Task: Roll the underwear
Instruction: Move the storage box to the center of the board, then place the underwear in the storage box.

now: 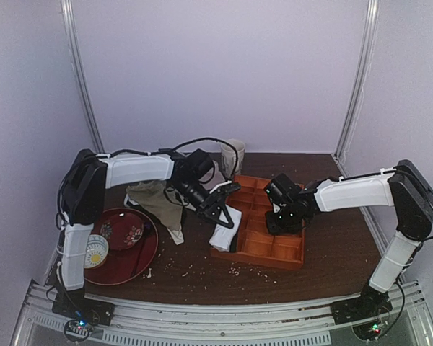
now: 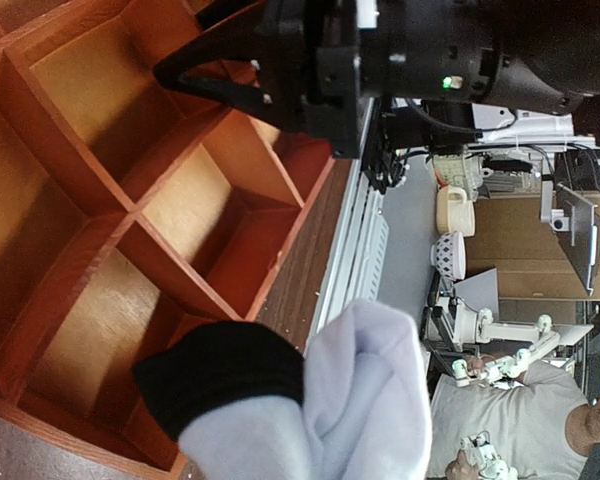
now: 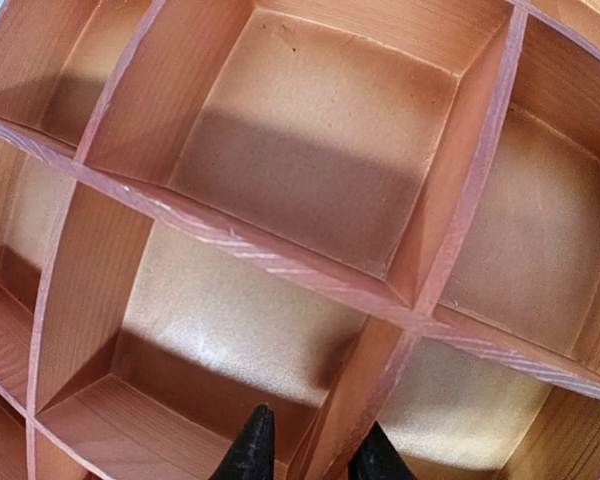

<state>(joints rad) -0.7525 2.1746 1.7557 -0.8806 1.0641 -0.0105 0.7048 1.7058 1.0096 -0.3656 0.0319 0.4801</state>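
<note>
The underwear point(image 1: 226, 231) is a white bundle with a black hem point(image 2: 220, 375), hanging from my left gripper point(image 1: 221, 209) over the left edge of the orange divided tray point(image 1: 274, 254). In the left wrist view the white cloth point(image 2: 370, 400) fills the bottom and hides my fingers; the jaws are shut on it. My right gripper point(image 1: 283, 220) hovers low over the tray's middle compartments. In the right wrist view its two black fingertips point(image 3: 255, 448) stand apart on either side of a divider wall point(image 3: 420, 290), holding nothing.
An olive-beige garment point(image 1: 153, 200) lies heaped under the left arm. A red plate point(image 1: 130, 252) with a small patterned bowl point(image 1: 95, 251) sits at the left. A pale cup point(image 1: 232, 155) stands at the back. Crumbs dot the brown table point(image 1: 202, 274).
</note>
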